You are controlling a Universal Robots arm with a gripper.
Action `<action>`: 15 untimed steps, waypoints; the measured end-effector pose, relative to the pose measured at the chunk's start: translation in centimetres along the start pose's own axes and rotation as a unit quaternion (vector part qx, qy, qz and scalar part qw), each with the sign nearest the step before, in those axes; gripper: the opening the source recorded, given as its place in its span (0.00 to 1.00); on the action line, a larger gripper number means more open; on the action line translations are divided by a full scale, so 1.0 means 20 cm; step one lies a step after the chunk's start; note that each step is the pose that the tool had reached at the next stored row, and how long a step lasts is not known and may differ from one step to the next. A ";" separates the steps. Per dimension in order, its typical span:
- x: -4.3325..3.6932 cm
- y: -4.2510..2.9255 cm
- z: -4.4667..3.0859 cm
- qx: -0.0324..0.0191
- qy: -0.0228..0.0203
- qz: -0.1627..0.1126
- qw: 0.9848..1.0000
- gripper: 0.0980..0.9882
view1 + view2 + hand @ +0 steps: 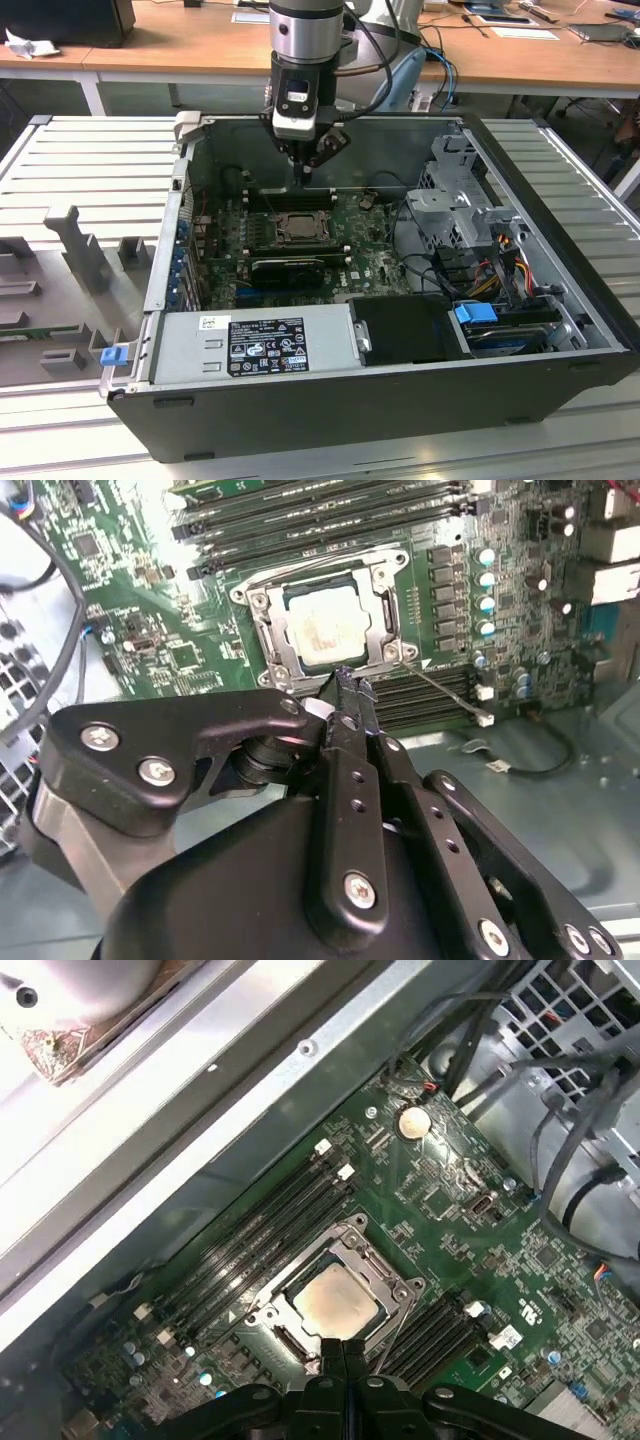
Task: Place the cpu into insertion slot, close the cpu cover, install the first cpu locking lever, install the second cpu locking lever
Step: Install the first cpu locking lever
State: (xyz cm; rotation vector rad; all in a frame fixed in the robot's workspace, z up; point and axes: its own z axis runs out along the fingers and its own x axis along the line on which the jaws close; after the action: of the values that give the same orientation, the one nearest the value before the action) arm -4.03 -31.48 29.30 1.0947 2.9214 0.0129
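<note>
Silvery cpu (325, 630) in insertion slot (262, 622), cpu cover (385, 608) closed.

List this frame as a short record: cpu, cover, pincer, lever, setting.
cpu: lies flat, pale top showing through the cover's window
cpu cover: down flat around the chip
pincer: shut, tips at the cover's edge; contact cannot be told
thin metal rod: runs out from the cover's corner over the memory slots; whether it is latched cannot be told
setting: open computer case, arm reaching in from above
</note>
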 end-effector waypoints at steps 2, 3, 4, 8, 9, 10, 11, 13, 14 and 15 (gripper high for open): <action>0.000 0.000 0.000 0.000 0.000 -0.023 1.000 0.01; 0.000 0.000 0.000 -0.001 0.000 -0.030 1.000 0.01; 0.000 0.000 0.000 -0.001 0.001 -0.036 0.999 0.01; 0.000 0.000 0.000 -0.001 0.001 -0.082 0.997 0.01; 0.000 0.000 0.000 -0.002 0.001 -0.092 0.996 0.01; 0.000 0.000 0.000 -0.002 0.001 -0.097 0.995 0.01; 0.000 0.000 0.000 -0.002 0.002 -0.103 0.995 0.01; 0.000 0.000 0.000 -0.002 0.002 -0.123 0.992 0.01; 0.000 0.000 0.000 -0.002 0.002 -0.128 0.992 0.01; 0.000 0.000 0.000 -0.002 0.002 -0.138 0.990 0.01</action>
State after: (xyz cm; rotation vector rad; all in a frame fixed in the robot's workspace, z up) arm -4.03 -31.48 29.30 0.6816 3.0458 0.0176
